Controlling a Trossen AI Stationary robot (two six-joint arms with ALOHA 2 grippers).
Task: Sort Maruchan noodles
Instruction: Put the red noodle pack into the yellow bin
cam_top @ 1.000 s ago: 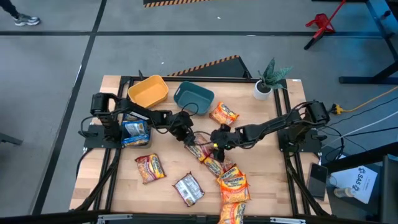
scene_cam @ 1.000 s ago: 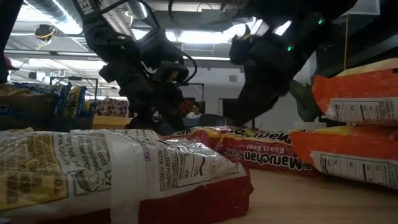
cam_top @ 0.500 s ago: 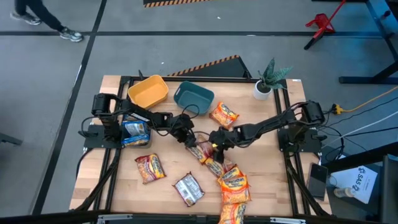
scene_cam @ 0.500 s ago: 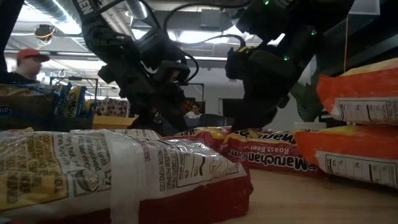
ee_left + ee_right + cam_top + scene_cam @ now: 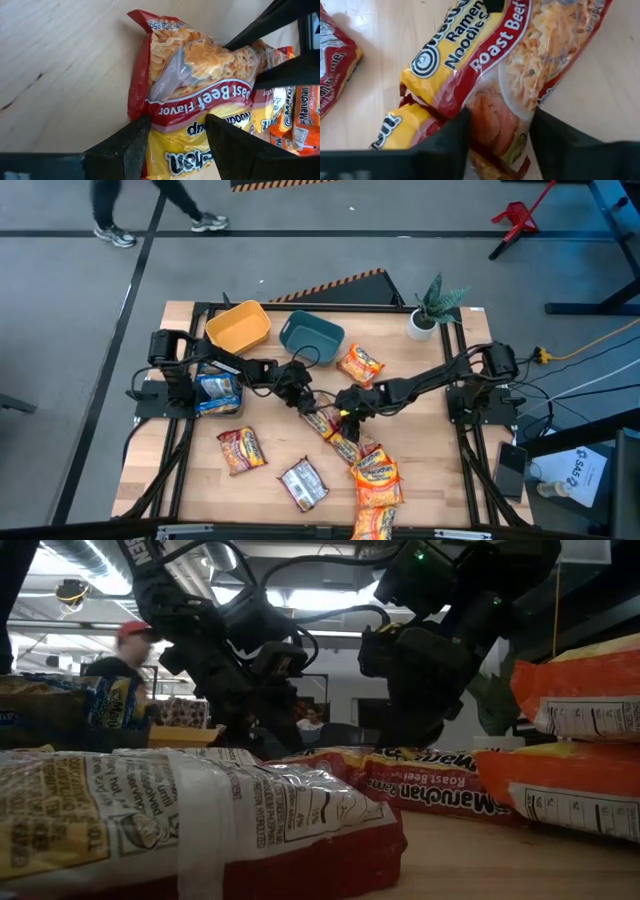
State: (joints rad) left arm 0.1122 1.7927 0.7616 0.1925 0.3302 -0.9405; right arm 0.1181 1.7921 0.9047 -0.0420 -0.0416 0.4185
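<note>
A red Roast Beef noodle packet [image 5: 326, 421] lies on the wooden table's middle [image 5: 430, 470], also seen as the red packet [image 5: 410, 772] in the low view. My left gripper [image 5: 306, 403] comes at it from the left and my right gripper [image 5: 346, 410] from the right. Each has its fingers down on one end of this packet. Other packets lie loose: an orange one [image 5: 360, 363], a red one [image 5: 240, 448], a silver one [image 5: 303, 483] and an orange pile [image 5: 376, 477]; blue ones sit in a container at the table's left. My left gripper has the packet's end next to the "Beef Flavor" band [image 5: 175, 112] between its two fingers [image 5: 131, 142], slanting down from the table's left. The packet lies flat on the table, its wrapper creased. My right gripper has the packet's other end, by the noodle picture [image 5: 495, 117], between its two fingers [image 5: 447, 145], slanting down from the table's right. The wrapper bulges between them. This end rests on the table.
A yellow bin [image 5: 238, 326] and a teal bin [image 5: 311, 335] stand at the far edge, a potted plant [image 5: 432, 308] at the far right corner. Another red packet [image 5: 346, 446] lies just nearer than the held one. A person walks on the floor beyond the table.
My right gripper has come down and a little toward the table's left, onto the red packet's end. My left gripper has kept still on the other end. The packet has stayed on the table.
</note>
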